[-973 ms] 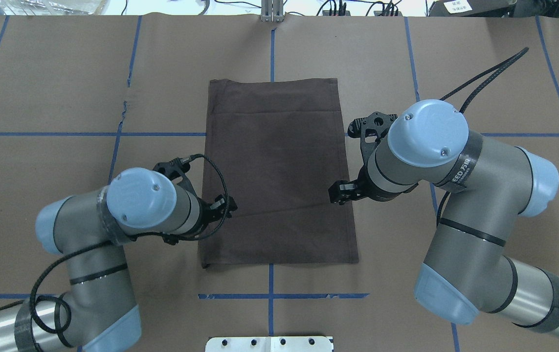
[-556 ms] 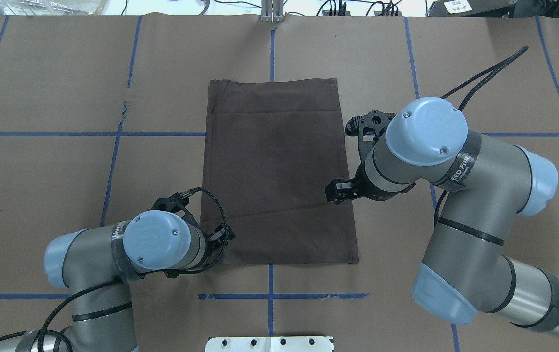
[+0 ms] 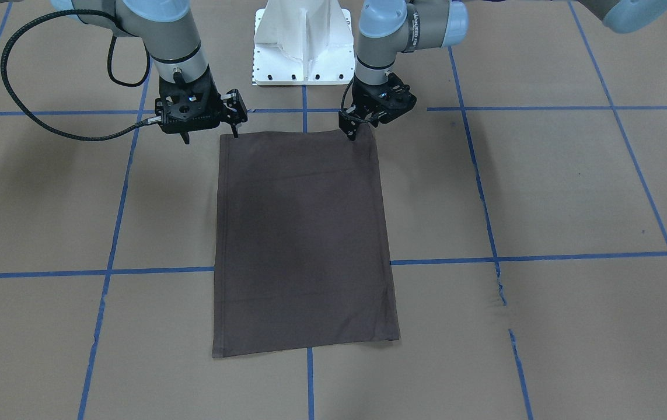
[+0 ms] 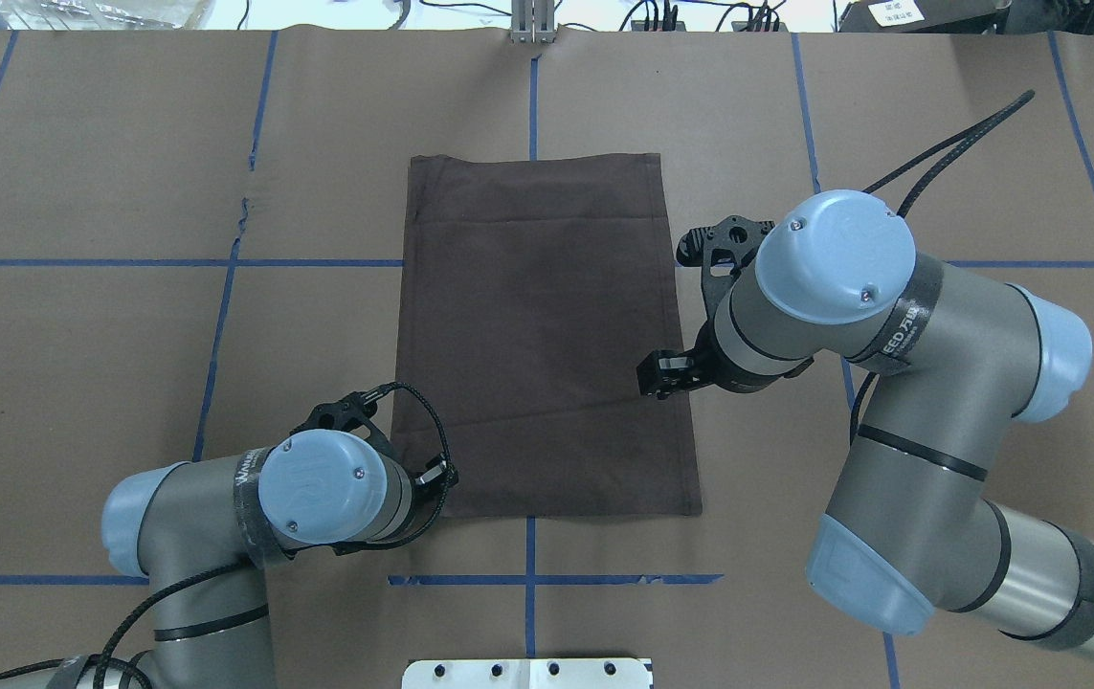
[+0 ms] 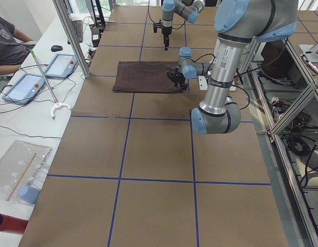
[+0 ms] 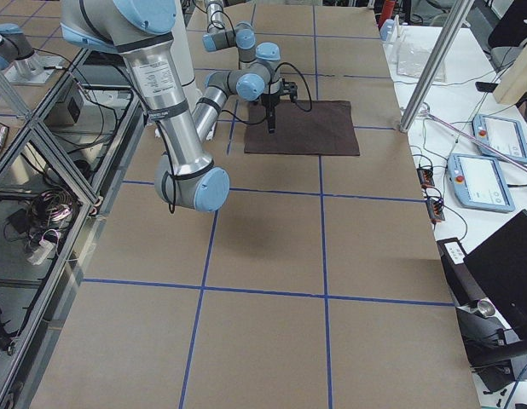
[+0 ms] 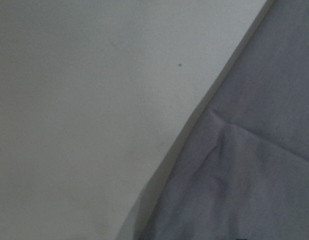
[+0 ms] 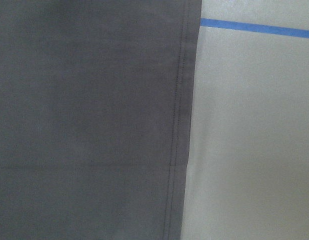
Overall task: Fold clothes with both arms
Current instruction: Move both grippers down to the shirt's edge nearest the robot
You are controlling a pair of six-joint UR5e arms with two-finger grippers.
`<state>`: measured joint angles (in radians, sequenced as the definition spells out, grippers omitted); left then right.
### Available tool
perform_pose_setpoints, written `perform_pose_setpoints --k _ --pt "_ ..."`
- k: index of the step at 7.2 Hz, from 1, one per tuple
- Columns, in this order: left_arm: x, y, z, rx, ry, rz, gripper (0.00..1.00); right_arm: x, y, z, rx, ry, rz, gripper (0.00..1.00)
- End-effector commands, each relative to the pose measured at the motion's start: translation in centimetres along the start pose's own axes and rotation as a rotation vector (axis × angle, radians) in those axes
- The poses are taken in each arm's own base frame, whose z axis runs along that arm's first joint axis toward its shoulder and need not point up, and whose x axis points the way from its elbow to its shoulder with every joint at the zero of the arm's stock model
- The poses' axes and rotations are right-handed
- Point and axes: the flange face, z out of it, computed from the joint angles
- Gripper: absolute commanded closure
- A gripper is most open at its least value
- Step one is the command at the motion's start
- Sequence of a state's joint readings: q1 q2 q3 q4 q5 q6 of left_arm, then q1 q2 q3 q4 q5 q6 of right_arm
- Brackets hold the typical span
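The dark brown T-shirt lies flat on the table, folded into a long rectangle; its collar and logo are hidden. It also shows in the front view. My left gripper is low at the shirt's corner nearest the robot on my left, seen in the front view; its jaws look a little apart and hold nothing. My right gripper is open and empty above the shirt's right edge; in the front view its fingers are spread wide. The left wrist view shows the shirt's edge, the right wrist view its stitched hem.
The table is covered in brown paper with blue tape lines. A tape line has a gap to the shirt's left. The white pedestal base stands at the robot's side. Tablets and a metal post stand beyond the far edge.
My left arm has moved along the shirt's left edge towards the robot, down to the near left corner. My right arm has hardly moved. The shirt lies as before.
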<state>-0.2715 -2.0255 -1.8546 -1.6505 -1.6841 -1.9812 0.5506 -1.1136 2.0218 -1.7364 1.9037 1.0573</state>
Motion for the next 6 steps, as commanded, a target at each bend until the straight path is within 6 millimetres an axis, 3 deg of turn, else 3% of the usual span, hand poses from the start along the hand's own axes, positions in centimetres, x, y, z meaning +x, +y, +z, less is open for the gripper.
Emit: perform_pose_setpoints --k 1,2,5,6 --pt "0.1 0.0 -0.5 0.004 0.013 0.005 0.90 0.1 0.0 0.1 -0.001 0.001 0.002 0.00" --pt "0.2 0.1 -0.8 0.002 0.018 0.012 1.00 0.1 0.0 -0.1 0.000 -0.002 0.002 0.00" --pt "0.5 0.5 -4.3 -0.025 0.078 0.022 1.00 -0.1 0.2 -0.3 0.003 -0.008 0.055 0.00" --pt "0.5 0.4 -4.2 -0.022 0.078 0.025 1.00 -0.3 0.5 -0.1 -0.003 -0.007 0.145 0.00"
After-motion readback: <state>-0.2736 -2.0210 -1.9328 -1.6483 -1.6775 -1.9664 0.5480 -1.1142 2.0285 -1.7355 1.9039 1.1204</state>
